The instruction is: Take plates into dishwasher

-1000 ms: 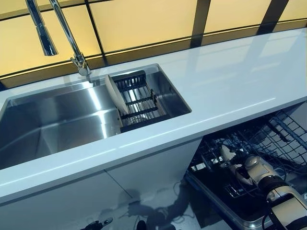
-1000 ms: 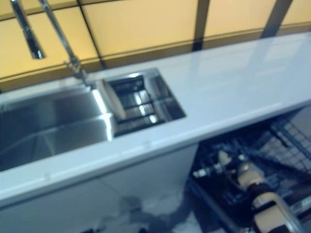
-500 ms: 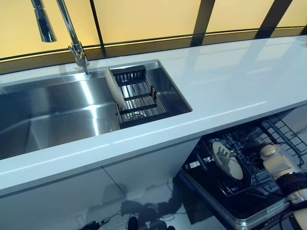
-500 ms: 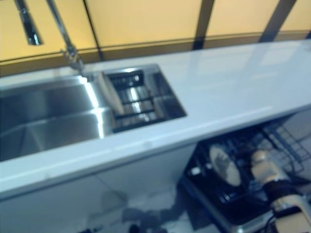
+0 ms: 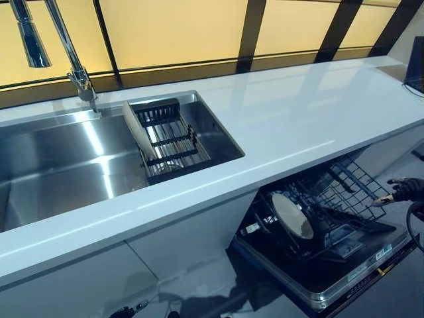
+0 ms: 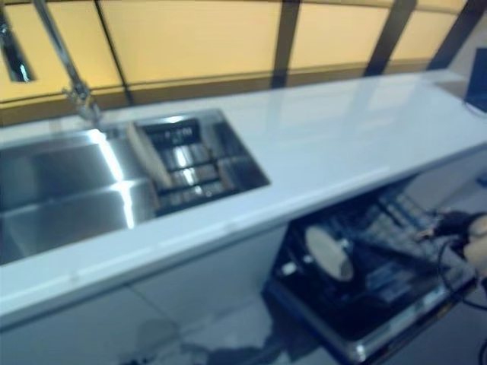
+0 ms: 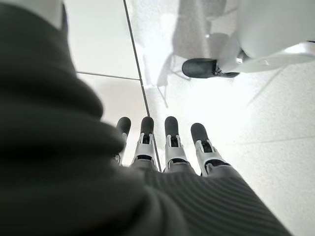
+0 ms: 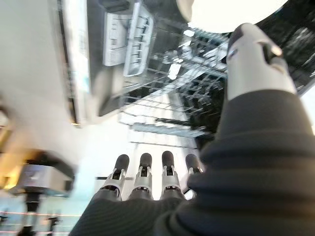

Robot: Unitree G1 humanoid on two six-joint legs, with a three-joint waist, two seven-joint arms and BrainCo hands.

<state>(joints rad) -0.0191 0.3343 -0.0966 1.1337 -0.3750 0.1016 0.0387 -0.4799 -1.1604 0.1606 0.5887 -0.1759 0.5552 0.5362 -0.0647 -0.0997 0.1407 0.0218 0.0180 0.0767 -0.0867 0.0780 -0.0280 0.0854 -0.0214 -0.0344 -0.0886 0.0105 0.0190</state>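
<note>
A white plate (image 5: 292,215) stands on edge in the pulled-out lower rack (image 5: 348,189) of the open dishwasher under the counter. A second plate (image 5: 139,130) leans in the black drying rack (image 5: 169,139) inside the sink. My right hand (image 5: 405,190) hovers at the far right, past the rack and apart from the plate. Its own wrist view shows the right hand (image 8: 142,177) with straight fingers and nothing in it. My left hand (image 7: 172,142) shows in its wrist view, open and empty, pointing at the floor.
The steel sink (image 5: 59,165) and tall faucet (image 5: 63,46) lie at the left of the white counter (image 5: 298,112). The dishwasher door (image 5: 331,278) lies open low in front of the rack. A dark object (image 5: 415,63) sits at the counter's far right end.
My right hand let go of the plate, which now stands in the dishwasher rack, and drew away to the right. The camera view has shifted too.
</note>
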